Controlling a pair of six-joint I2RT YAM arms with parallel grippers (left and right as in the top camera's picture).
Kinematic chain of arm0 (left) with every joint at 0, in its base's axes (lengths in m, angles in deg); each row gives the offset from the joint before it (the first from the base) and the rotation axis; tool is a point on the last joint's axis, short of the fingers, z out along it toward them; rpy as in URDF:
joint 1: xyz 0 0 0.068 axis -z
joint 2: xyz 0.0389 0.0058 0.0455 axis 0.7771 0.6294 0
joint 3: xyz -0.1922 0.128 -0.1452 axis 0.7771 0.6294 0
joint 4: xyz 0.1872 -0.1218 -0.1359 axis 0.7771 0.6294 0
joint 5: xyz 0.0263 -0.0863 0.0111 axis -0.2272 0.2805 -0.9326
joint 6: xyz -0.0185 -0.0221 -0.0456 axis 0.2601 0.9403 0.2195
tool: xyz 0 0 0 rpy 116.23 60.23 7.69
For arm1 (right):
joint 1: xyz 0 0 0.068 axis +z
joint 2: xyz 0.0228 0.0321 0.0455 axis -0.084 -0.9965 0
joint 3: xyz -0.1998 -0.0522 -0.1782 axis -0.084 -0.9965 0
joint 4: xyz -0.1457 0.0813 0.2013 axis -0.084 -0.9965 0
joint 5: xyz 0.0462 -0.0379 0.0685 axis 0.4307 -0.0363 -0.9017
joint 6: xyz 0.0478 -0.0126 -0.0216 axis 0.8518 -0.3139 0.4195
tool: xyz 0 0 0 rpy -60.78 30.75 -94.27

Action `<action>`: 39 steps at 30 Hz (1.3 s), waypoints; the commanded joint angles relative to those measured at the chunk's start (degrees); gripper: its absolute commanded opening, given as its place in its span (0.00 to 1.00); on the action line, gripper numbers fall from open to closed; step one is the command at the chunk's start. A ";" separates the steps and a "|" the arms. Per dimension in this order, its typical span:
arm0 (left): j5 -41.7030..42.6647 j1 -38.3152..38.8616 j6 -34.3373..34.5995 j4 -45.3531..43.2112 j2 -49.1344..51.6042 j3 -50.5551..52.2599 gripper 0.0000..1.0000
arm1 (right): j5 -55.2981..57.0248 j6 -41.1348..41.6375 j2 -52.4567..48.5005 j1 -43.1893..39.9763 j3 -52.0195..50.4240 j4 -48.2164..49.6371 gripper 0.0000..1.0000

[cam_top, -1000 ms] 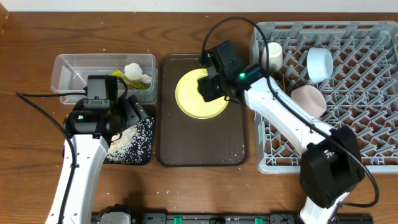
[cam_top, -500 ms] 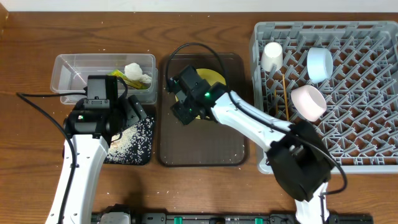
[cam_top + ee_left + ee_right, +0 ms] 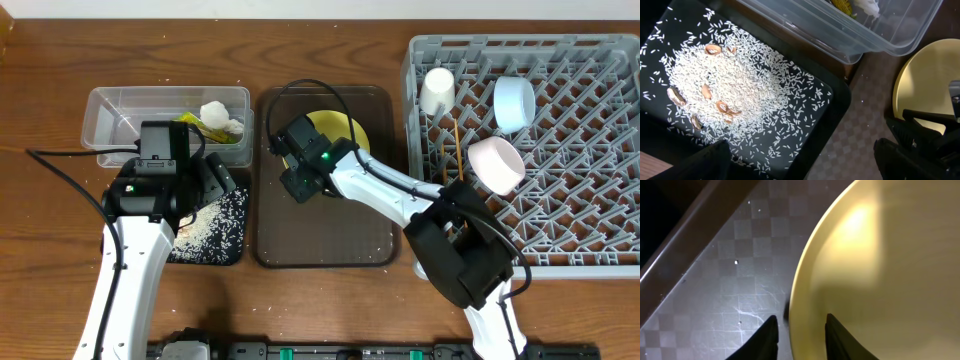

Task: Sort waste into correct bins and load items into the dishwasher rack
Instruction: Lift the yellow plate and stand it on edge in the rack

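Observation:
The round yellow plate lies on the dark brown serving tray. My right gripper stands at its left edge, jaws narrow but still open around the rim, one finger outside on the tray, the other over the plate. My left gripper hangs open over the black tray, which holds rice crumbs. The clear tub holds the white tissue and yellow-green wrapper. In the grey rack sit the white cup, blue bowl, pink bowl and chopsticks.
The brown tray's raised rim runs close to the left of the plate. A few brownish shell-like scraps lie among the rice. The right arm's black body shows at the edge of the left wrist view, close to the left gripper.
The right arm swung left across the plate to its left edge and its jaws narrowed around the rim. The left arm and gripper have not moved.

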State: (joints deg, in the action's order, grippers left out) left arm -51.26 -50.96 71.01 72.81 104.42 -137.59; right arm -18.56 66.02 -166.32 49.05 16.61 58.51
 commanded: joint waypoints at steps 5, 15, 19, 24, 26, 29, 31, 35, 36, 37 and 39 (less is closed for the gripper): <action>-0.50 -0.24 -0.04 0.15 0.13 -0.57 0.94 | 0.46 1.64 -0.57 0.31 0.76 -0.17 0.01; -0.48 -0.24 -0.04 0.15 0.13 -0.57 0.94 | -3.37 5.11 14.71 -2.89 3.54 -4.33 0.01; -0.48 -0.24 -0.04 0.15 0.13 -0.57 0.94 | -11.41 5.07 24.35 -7.61 3.56 -7.39 0.01; -0.48 -0.24 -0.04 0.15 0.13 -0.57 0.94 | -25.73 5.81 35.71 -18.71 3.54 -12.72 0.01; -0.50 -0.24 -0.04 0.15 0.13 -0.57 0.94 | -31.56 6.95 39.45 -25.07 3.54 -15.23 0.01; -0.48 -0.24 -0.02 0.15 0.13 -0.57 0.94 | -39.30 6.97 42.77 -33.92 3.50 -17.86 0.01; -0.50 -0.24 -0.04 0.15 0.13 -0.57 0.94 | -43.69 6.95 43.76 -39.36 3.50 -19.47 0.01; -0.50 -0.24 -0.04 0.15 0.13 -0.57 0.94 | -52.61 5.57 43.63 -48.50 2.29 -21.03 0.01; -0.50 -0.24 -0.02 0.15 0.13 -0.57 0.94 | -54.31 5.57 43.56 -49.92 1.53 -20.68 0.01; -0.48 -0.24 -0.04 0.15 0.13 -0.57 0.94 | -55.87 5.53 43.34 -51.32 0.63 -20.26 0.01; -0.48 -0.24 -0.04 0.15 0.13 -0.57 0.94 | -58.47 5.18 42.77 -53.33 -0.90 -19.52 0.01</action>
State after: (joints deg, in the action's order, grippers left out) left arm -51.26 -50.96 71.01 72.81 104.42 -137.59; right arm -67.19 72.25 -122.69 -2.01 17.64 38.42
